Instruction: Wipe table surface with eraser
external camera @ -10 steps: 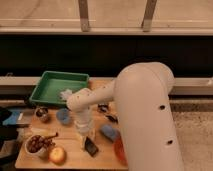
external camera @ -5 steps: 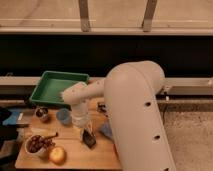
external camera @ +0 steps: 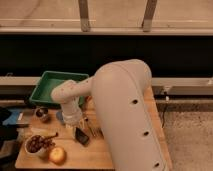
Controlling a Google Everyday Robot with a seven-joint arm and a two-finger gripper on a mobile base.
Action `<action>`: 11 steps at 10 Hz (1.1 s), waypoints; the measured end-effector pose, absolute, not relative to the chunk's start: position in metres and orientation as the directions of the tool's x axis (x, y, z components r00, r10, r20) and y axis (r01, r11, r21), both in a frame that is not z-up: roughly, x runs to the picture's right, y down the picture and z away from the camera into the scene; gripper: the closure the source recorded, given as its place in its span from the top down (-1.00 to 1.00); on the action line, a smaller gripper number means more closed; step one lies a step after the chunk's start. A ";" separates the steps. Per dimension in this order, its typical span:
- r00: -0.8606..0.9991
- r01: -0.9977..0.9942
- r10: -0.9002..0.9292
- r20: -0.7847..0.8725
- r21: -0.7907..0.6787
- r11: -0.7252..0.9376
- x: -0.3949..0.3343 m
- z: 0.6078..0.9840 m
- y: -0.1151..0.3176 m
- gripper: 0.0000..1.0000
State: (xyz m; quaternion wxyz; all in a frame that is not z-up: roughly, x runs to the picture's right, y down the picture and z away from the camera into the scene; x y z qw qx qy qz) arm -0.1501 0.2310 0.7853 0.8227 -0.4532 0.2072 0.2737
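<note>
Eraser (external camera: 82, 136) held in the gripper at the table surface (external camera: 90, 157), just right of the yellow fruit (external camera: 57, 155). Gripper (external camera: 75, 129) now closed on it, farther left than a second ago. Green tray (external camera: 52, 90) beyond; dark wall behind.

Single camera sitting high behind arm (external camera: 127, 115), looking down and forward over surface (external camera: 100, 155) toward dark wall; arm bulk filling near view, gripper (external camera: 79, 134) hanging low over surface, mid-distance.
</note>
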 end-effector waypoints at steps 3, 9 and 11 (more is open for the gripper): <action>0.770 -0.633 0.270 -0.577 -0.639 0.438 -0.146 0.767 0.249 -0.62; 0.718 -0.696 0.320 -0.618 -0.620 0.364 -0.097 0.782 0.261 -0.62; 0.709 -0.705 0.337 -0.620 -0.604 0.373 -0.090 0.788 0.247 -0.62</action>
